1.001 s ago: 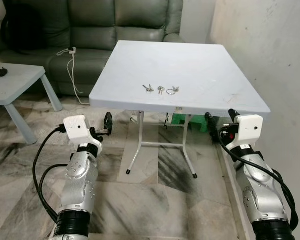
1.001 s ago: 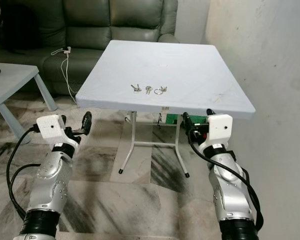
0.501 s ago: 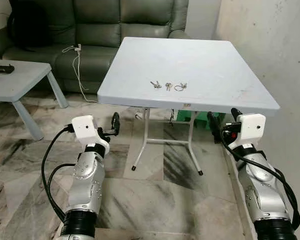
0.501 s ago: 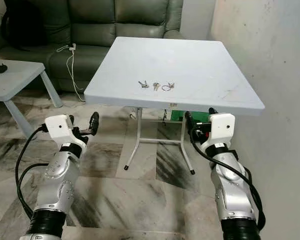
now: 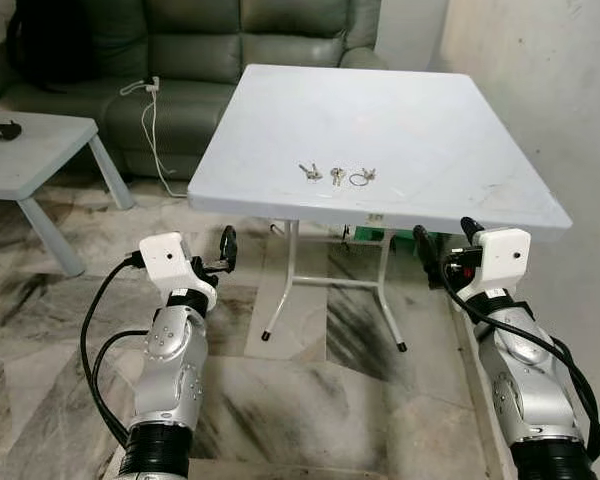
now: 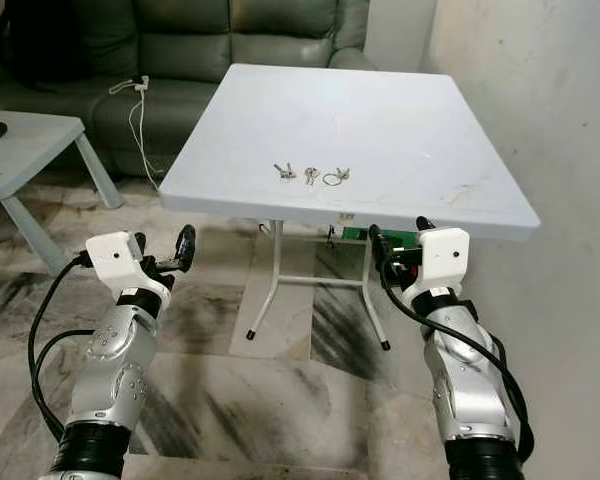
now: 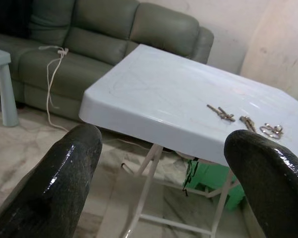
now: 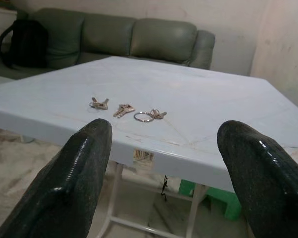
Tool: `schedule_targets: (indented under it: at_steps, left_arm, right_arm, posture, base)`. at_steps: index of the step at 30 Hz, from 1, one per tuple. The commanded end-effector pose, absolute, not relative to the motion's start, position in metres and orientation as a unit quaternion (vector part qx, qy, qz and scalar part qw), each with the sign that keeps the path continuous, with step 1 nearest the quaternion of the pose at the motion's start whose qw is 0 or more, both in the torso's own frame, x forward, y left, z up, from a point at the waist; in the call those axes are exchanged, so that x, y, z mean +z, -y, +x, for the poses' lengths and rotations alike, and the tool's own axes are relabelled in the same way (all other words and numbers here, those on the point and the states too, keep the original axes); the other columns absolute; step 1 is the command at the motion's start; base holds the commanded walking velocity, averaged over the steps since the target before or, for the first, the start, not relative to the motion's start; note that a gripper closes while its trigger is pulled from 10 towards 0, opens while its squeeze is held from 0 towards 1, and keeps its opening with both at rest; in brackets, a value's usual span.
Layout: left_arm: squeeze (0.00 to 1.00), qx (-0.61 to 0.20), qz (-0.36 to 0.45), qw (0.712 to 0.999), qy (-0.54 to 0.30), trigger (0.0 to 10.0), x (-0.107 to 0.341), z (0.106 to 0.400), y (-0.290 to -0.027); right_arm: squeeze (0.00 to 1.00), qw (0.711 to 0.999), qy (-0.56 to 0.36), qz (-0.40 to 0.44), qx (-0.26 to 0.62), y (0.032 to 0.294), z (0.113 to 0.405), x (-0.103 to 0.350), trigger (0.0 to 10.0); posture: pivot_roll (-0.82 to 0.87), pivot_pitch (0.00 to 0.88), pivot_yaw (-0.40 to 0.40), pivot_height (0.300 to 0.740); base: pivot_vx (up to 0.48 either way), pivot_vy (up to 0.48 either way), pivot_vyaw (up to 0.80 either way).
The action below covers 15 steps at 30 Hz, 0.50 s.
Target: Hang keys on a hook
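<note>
Since a second ago the whole picture has shifted and the white table point(image 5: 460, 150) sits slightly nearer, so the robot has stepped closer; the keys themselves have not moved. The approach is under way, with no grasp begun and no hook in sight. On the table near its front edge lie 3 sets of keys point(image 5: 337, 176) in a row. The left gripper point(image 5: 220, 250) and right gripper point(image 5: 442, 245), 2 in all, are held just short of the table, higher than its top, both wide apart and holding nothing.

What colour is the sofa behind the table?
Grey-green leather sofa, clearest in the left wrist view.
</note>
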State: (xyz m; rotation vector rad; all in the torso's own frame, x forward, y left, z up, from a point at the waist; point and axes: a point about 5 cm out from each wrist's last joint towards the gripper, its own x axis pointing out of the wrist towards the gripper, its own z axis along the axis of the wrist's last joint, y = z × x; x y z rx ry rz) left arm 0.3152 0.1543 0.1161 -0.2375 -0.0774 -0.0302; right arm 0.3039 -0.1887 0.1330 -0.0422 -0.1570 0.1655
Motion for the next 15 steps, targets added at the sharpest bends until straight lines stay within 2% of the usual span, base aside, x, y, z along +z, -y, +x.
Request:
schedule_targets:
  at_steps: [1,15]
  left_arm:
    - [0.00,-0.014,-0.117,0.992,0.044,10.0,0.1199,0.3145,-0.1551]
    - [0.00,-0.014,-0.121,0.992,0.045,10.0,0.1209,0.3139,-0.1549]
  right_arm:
    - [0.00,0.993,0.081,-0.023,0.086,0.1888,0.3048,0.1348,10.0]
    - [0.00,0.992,0.080,-0.023,0.092,0.1873,0.3026,0.1340,10.0]
  posture:
    - [0.02,0.000,-0.056,0.740]
    - [0.02,0.000,-0.057,0.740]
  base:
    - [0.300,0.000,0.00]
    - [0.318,0.000,0.00]
